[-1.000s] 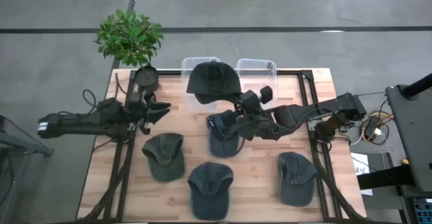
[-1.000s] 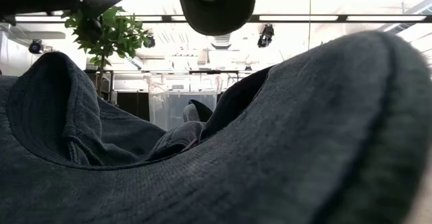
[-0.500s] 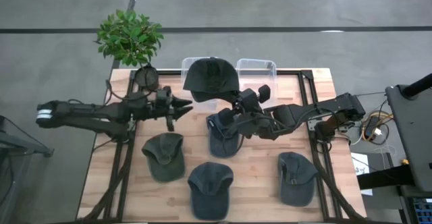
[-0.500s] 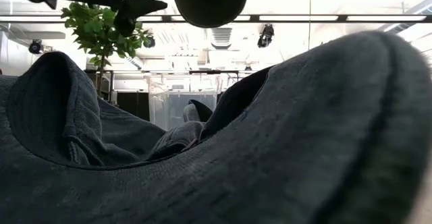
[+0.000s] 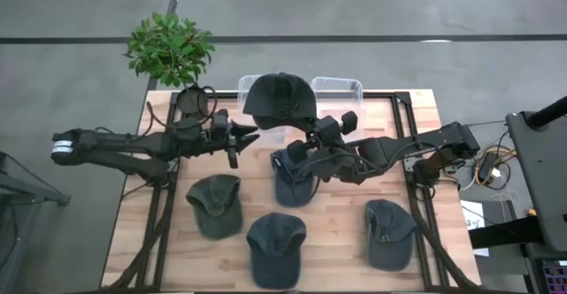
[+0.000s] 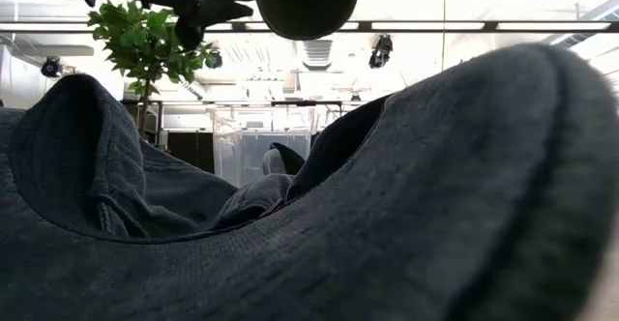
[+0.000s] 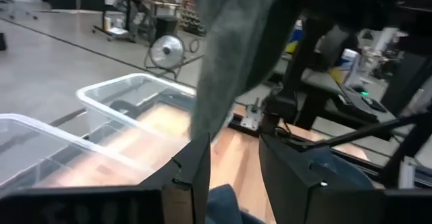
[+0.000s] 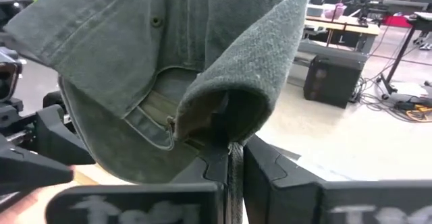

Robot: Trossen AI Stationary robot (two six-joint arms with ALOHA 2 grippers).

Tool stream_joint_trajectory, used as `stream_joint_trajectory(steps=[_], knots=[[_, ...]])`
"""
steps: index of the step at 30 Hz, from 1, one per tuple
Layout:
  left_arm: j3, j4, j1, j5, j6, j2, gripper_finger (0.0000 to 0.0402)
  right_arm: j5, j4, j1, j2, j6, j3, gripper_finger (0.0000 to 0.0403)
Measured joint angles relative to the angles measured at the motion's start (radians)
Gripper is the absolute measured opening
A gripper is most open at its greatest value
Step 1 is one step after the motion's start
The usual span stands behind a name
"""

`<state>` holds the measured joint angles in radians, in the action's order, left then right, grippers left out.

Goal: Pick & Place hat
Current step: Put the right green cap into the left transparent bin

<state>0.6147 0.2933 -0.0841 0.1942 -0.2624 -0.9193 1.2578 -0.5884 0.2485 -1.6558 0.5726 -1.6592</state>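
My right gripper (image 8: 229, 158) is clamped tight on the hat (image 5: 278, 99), holding it aloft over the clear bins (image 5: 341, 87). My left gripper (image 5: 244, 137) sits just beside its brim, jaws parted and empty. I worry that thin pinch slips, dropping the hat outside a bin.

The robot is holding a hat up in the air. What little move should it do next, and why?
Probably the left gripper should ease onto the hat brim. The right gripper is shut on the hat above the clear bins, and the left fingers are open just beside the brim.
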Motion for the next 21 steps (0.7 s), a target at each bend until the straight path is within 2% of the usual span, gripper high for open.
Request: stream_joint_trajectory(steps=[12, 18, 21], knots=[[0.023, 0.000, 0.000, 0.071, 0.000, -0.006, 0.0119, 0.003, 0.059, 0.000, -0.045, -0.002, 0.001, 0.0013], [0.025, -0.002, 0.000, 0.142, 0.001, -0.019, 0.0119, -0.001, 0.078, 0.000, -0.057, -0.004, -0.002, 0.0013], [0.036, -0.005, 0.000, 0.144, 0.003, -0.032, 0.0119, -0.042, 0.106, -0.001, -0.058, -0.004, -0.002, 0.0013]])
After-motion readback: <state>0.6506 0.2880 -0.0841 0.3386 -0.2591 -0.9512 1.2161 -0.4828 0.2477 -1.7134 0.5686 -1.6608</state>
